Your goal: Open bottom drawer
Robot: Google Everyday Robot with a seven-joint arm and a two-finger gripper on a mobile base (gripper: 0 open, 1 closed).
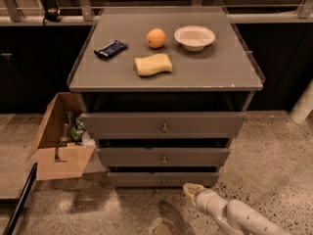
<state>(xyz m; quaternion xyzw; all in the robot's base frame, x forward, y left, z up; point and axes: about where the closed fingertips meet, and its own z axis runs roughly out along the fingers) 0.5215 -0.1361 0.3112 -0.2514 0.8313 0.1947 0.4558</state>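
Note:
The bottom drawer (146, 179) is the lowest and slimmest of three grey fronts under the grey cabinet top, with a small brass knob (164, 181). It sits slightly pulled out, like the two above it. My gripper (188, 188) is at the end of the white arm coming from the lower right. It sits low, just right of and a little below the knob, close in front of the drawer face.
An open cardboard box (61, 141) with items stands on the floor left of the cabinet. On the top lie an orange (156, 38), a white bowl (194, 36), a yellow sponge (153, 64) and a dark snack packet (110, 48). A white post (303, 104) stands at right.

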